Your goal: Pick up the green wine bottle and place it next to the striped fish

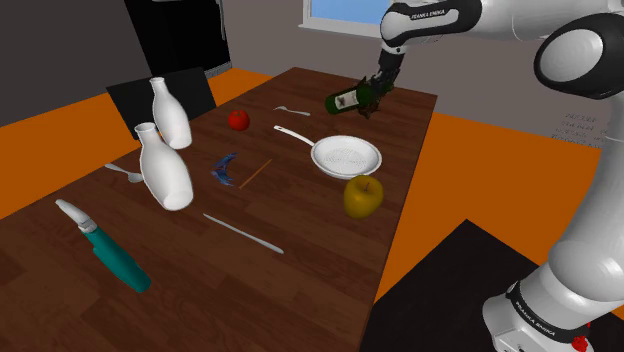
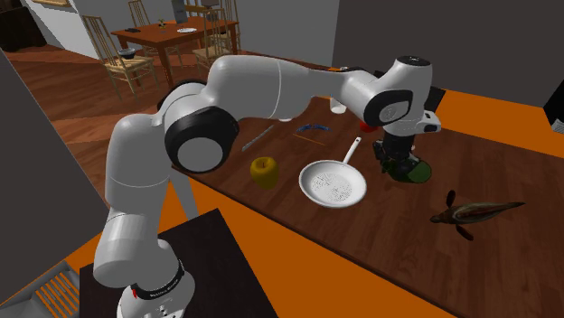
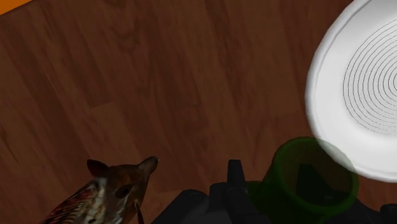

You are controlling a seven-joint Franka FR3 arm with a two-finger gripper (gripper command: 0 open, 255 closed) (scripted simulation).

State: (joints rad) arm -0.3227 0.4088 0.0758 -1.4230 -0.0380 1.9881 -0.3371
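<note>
The green wine bottle hangs on its side above the far end of the wooden table, label toward the shoulder view's left. My black gripper is shut on it towards its neck end. In the second exterior view the gripper points down, with the bottle's round green base just below it and close over the tabletop. The striped brown fish lies on the table to that view's right, apart from the bottle. In the wrist view the bottle sits between my fingers, and the fish's head lies off to one side.
A white pan lies close beside the bottle, also seen as the pan and its rim. A yellow apple, a red fruit, two white vases, a blue object, cutlery and a teal knife lie further along.
</note>
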